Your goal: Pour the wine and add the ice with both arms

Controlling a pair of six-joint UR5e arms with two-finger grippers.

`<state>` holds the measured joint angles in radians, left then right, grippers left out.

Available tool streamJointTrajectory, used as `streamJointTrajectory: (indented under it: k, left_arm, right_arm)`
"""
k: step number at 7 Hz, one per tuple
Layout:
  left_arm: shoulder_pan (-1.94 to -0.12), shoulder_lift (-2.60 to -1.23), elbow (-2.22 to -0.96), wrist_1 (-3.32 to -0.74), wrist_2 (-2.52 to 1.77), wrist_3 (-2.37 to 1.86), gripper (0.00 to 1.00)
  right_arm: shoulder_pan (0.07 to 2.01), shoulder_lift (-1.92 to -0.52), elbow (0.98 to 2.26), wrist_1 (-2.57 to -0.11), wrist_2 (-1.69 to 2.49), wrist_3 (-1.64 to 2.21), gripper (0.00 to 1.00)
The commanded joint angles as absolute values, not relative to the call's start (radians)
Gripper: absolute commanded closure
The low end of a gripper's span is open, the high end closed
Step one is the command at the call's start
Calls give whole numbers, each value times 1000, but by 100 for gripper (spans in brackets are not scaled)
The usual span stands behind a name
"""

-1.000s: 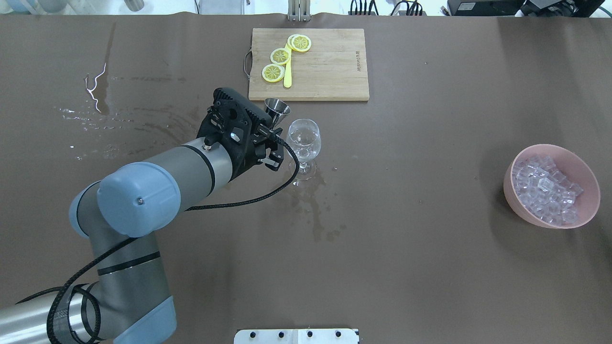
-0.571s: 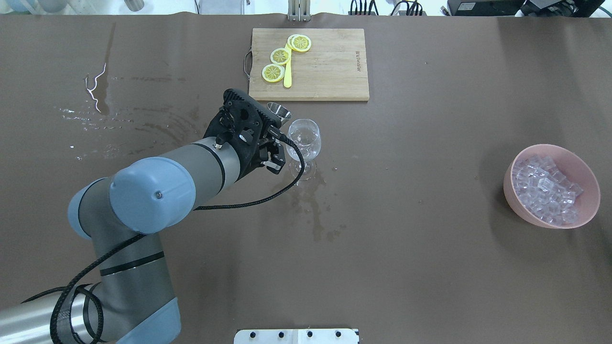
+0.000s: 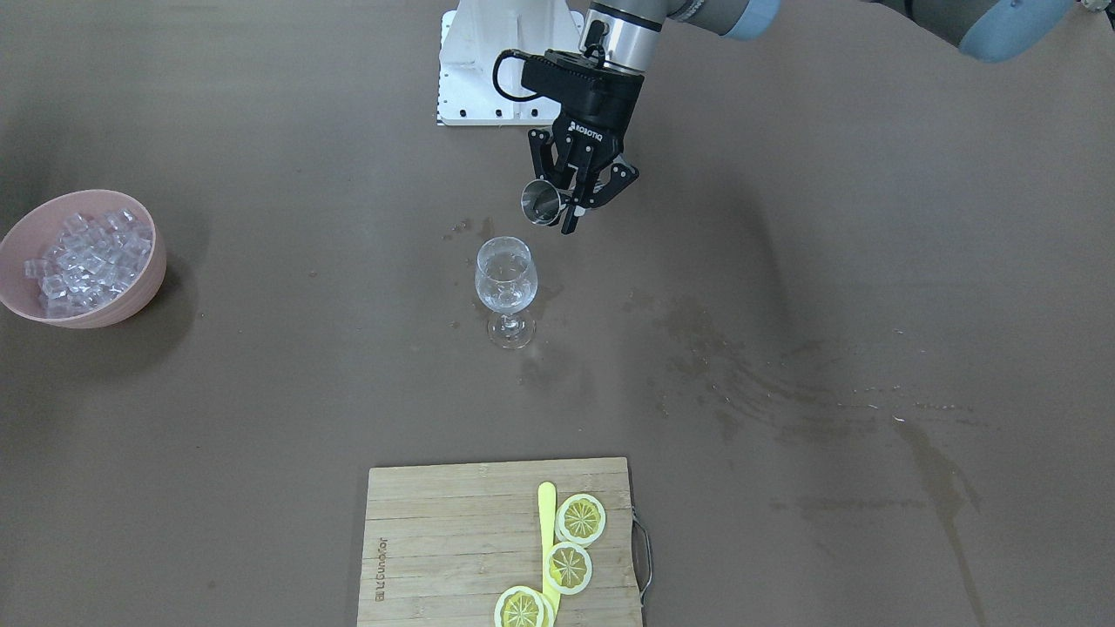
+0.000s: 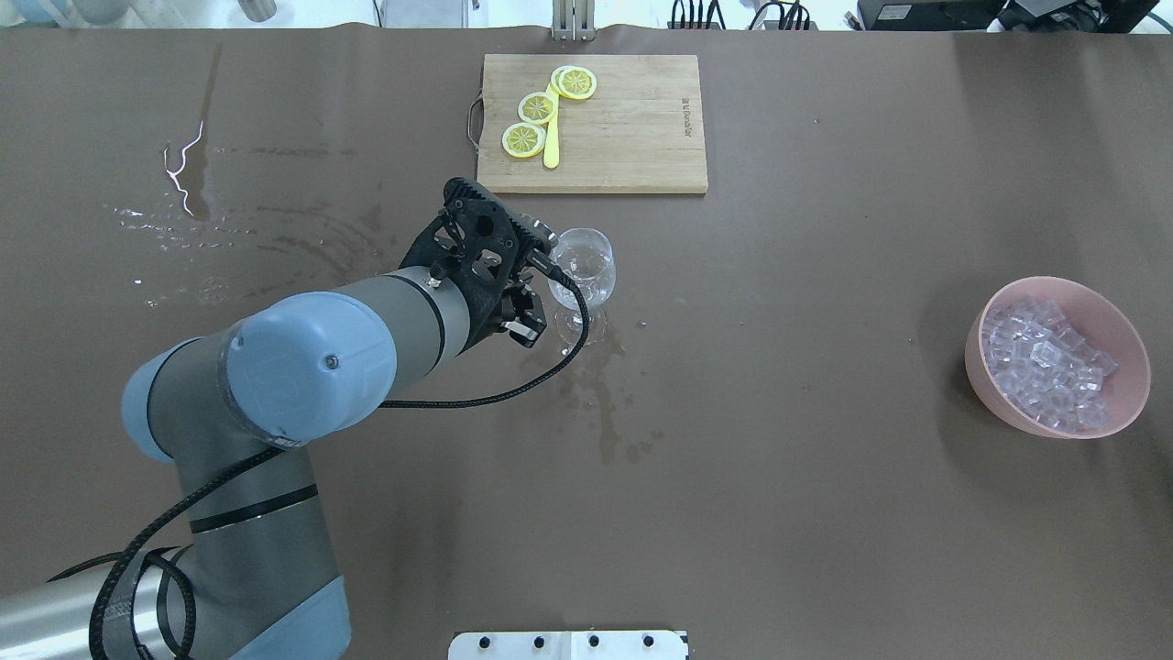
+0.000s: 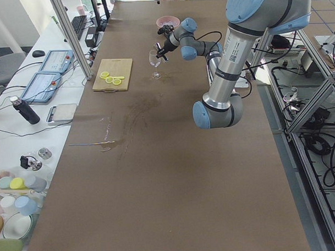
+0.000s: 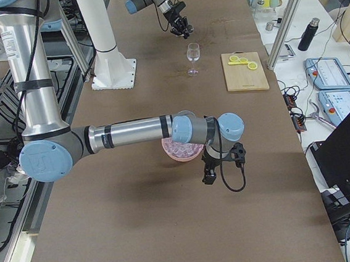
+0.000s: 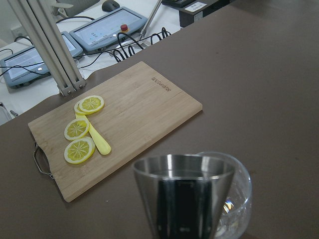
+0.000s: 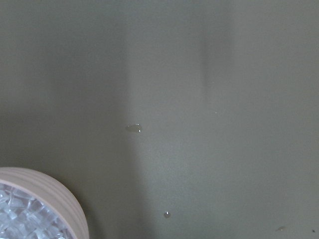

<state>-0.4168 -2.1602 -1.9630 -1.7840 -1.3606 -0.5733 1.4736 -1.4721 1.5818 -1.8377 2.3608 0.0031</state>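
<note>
Clear glassy ice (image 4: 1045,367) fills the pink bowl (image 4: 994,399). Left claw (image 3: 575,202) clamps a steel jigger (image 3: 542,202) beside the wine glass (image 3: 505,279); right claw (image 6: 209,176) is open and empty.

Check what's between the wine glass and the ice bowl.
Bare table, a few droplets; nothing else between wine glass and ice bowl, overhead view.

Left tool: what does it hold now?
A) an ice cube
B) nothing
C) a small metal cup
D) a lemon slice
C: the left tool is shut on the metal cup, close to the wine glass.
</note>
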Motion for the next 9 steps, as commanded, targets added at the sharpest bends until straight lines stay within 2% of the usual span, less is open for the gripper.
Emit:
streamJointTrajectory:
  k: [1,9]
  left_arm:
    - [-416,-2203,-1973,-1697,-1388,-557,100]
    - [-411,-2276,-1948,-1546,-1390,-546,100]
  right_arm:
    - [1473,-1470,1572,-1838,2361,3,0]
    - [1473,-1457,1519,-1803,2365,2,0]
